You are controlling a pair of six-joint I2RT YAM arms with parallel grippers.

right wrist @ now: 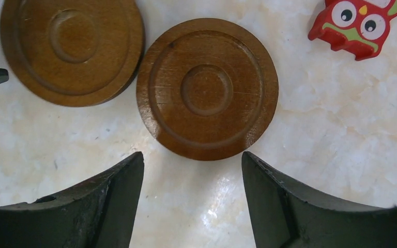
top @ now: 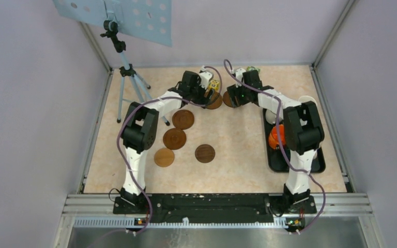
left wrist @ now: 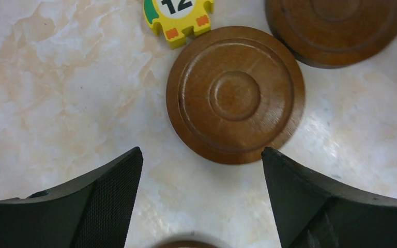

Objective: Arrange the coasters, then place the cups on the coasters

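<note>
Two brown coasters lie side by side at the far middle of the table. In the left wrist view one coaster sits just past my open left gripper, and the other coaster is at the upper right. In the right wrist view my open right gripper hovers just short of its coaster, with the neighbouring coaster to the left. Neither gripper has anything between its fingers. Several more coasters lie spread near the left arm. An orange cup shows on the black tray, partly hidden by the right arm.
A yellow toy block numbered 12 touches the left coaster's far edge. A red owl block lies to the right of the right coaster. A tripod holding a blue perforated board stands at the back left. Metal frame walls enclose the table.
</note>
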